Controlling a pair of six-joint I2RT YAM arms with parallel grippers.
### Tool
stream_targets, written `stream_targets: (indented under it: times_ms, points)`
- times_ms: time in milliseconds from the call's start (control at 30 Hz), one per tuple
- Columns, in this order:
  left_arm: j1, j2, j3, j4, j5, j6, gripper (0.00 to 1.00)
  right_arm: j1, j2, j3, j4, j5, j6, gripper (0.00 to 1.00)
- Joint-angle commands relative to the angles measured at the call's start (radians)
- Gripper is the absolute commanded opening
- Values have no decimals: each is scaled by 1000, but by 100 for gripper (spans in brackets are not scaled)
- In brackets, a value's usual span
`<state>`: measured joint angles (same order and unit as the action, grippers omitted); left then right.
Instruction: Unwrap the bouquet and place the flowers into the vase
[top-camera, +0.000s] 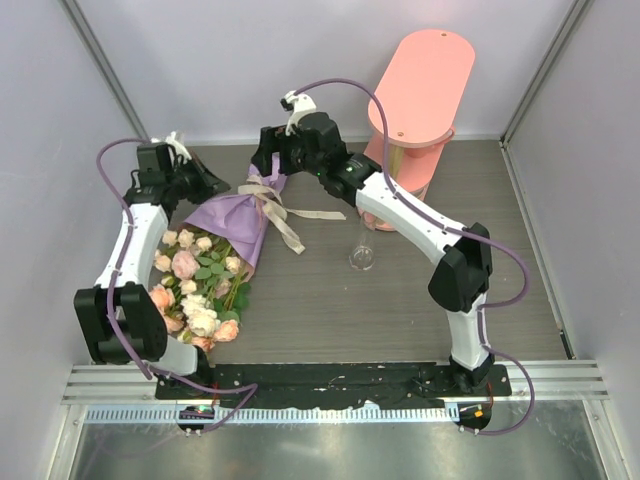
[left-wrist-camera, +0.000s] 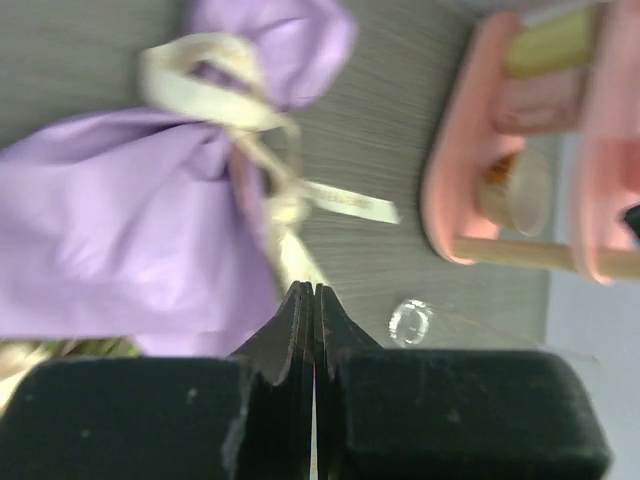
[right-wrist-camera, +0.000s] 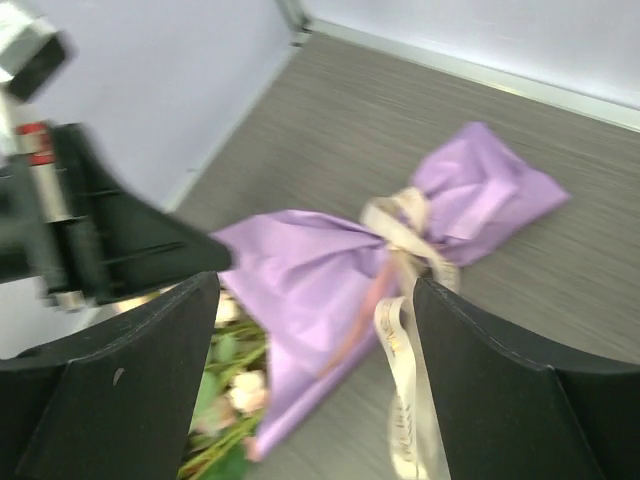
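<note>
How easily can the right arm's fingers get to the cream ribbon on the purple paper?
Probably yes. The right arm's fingers stand open over the ribbon, which shows between them with nothing lying over it. The left arm's fingers are shut, off to one side.

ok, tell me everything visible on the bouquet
The bouquet is a creased cone of matte purple paper, cinched near its narrow end by a cream ribbon whose loose tails trail on the grey table. It is wrapped and tied. Pink, peach and cream roses with green leaves spill from the wide end, near the left arm's base. It lies flat, narrow end farthest away. The shut left tool sits at the paper's edge; contact unclear.
</note>
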<state>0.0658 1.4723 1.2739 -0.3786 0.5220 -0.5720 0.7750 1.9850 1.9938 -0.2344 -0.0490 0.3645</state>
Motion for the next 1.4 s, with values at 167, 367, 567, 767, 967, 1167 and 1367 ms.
stream_targets:
  times_ms: [167, 367, 567, 767, 967, 1167, 1367]
  points:
    - [89, -81, -173, -89, -165, 6, 0, -55, 161, 65, -82, 222, -174, 85]
    - [89, 78, -127, -89, 68, -2, 5, -80, 346, 141, -30, 177, -226, 67]
    - [88, 224, -99, -121, 52, 7, 4, -80, 437, 172, 92, 92, -231, 63]
    - [88, 270, -120, -118, 56, 15, 3, -77, 486, 177, 156, 6, -197, 66]
    - [88, 267, -122, -118, 49, 17, 4, -77, 537, 194, 210, -32, -153, 64]
    - [88, 263, -123, -117, 49, 20, 4, -77, 584, 253, 228, -71, -110, 58]
    - [88, 253, -125, -117, 39, 23, 4, -54, 580, 269, 262, -103, -91, 38]
